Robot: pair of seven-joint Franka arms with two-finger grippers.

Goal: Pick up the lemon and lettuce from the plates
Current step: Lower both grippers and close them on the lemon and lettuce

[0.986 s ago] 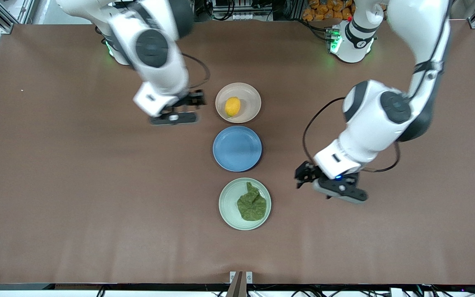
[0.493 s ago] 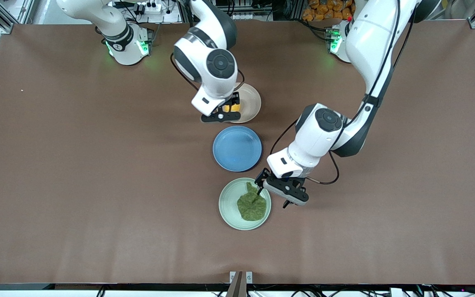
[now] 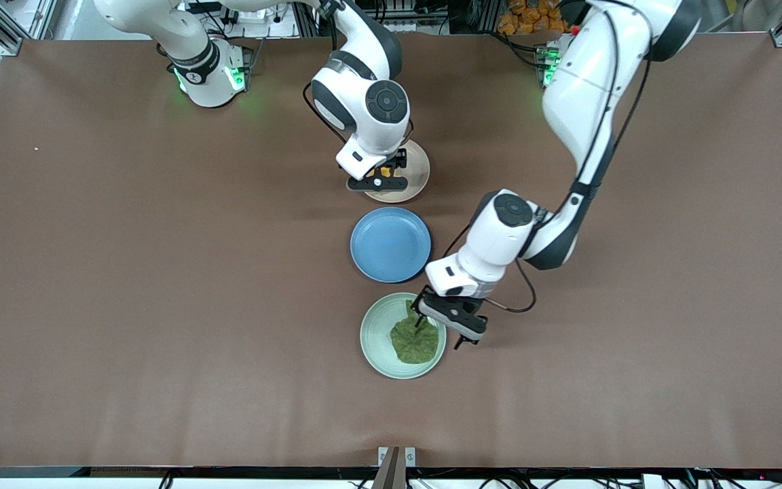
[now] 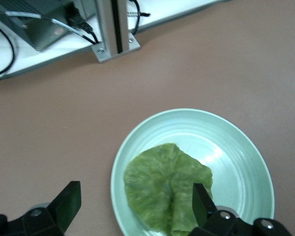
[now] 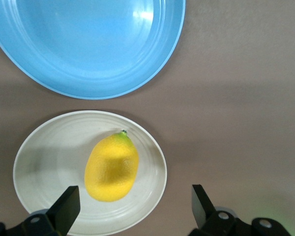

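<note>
The yellow lemon [image 5: 111, 167] lies on the beige plate [image 5: 54, 152], the plate farthest from the front camera [image 3: 415, 178]. My right gripper [image 5: 132, 206] hangs open over it, and its fingers [image 5: 66, 206] stand wide to either side without touching; in the front view this gripper [image 3: 377, 182] hides most of the lemon. The crinkled green lettuce [image 3: 413, 343] rests on the mint plate [image 3: 377, 336], the one nearest the camera. My left gripper [image 3: 440, 331] is open low over the lettuce [image 4: 167, 191], one finger over the leaf and one outside the plate's rim [image 4: 236, 147].
A bare blue plate [image 3: 391, 244] sits between the two plates, also visible in the right wrist view [image 5: 88, 44]. A metal bracket [image 3: 396, 456] stands at the table's front edge. Brown table stretches toward both arms' ends.
Both arms swung in from the sides toward the middle row of plates. The right gripper came over the beige plate, the left over the mint plate. Both stayed open.
</note>
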